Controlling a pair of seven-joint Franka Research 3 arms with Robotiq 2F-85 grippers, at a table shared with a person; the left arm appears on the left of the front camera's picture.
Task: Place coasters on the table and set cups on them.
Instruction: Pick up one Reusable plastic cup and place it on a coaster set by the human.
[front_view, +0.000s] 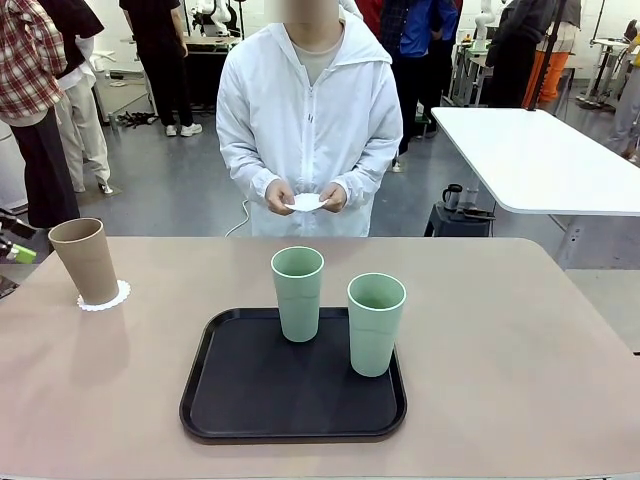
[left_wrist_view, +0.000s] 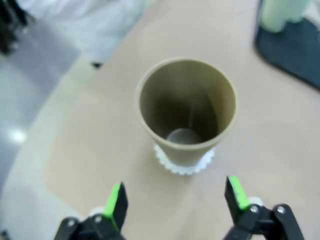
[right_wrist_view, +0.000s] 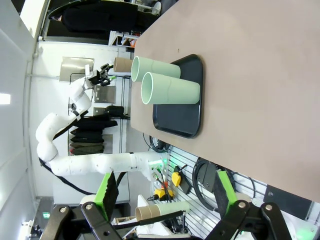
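Observation:
A tan-brown cup (front_view: 88, 260) stands upright on a white lacy coaster (front_view: 104, 297) at the far left of the beige table (front_view: 500, 380). In the left wrist view my left gripper (left_wrist_view: 175, 200) hangs open just short of that cup (left_wrist_view: 187, 110), apart from it, and the coaster (left_wrist_view: 184, 162) peeks out under the base. Two pale green cups (front_view: 298, 293) (front_view: 376, 323) stand on the black tray (front_view: 250, 400). The person across the table holds another coaster (front_view: 306, 202) in both hands. My right gripper (right_wrist_view: 165, 192) is open and empty, well off the table's edge.
The black tray sits at the middle front of the table. A white table (front_view: 540, 160) stands behind to the right, with people farther back. In the right wrist view the left arm (right_wrist_view: 75, 105) reaches toward the tan cup (right_wrist_view: 121, 65).

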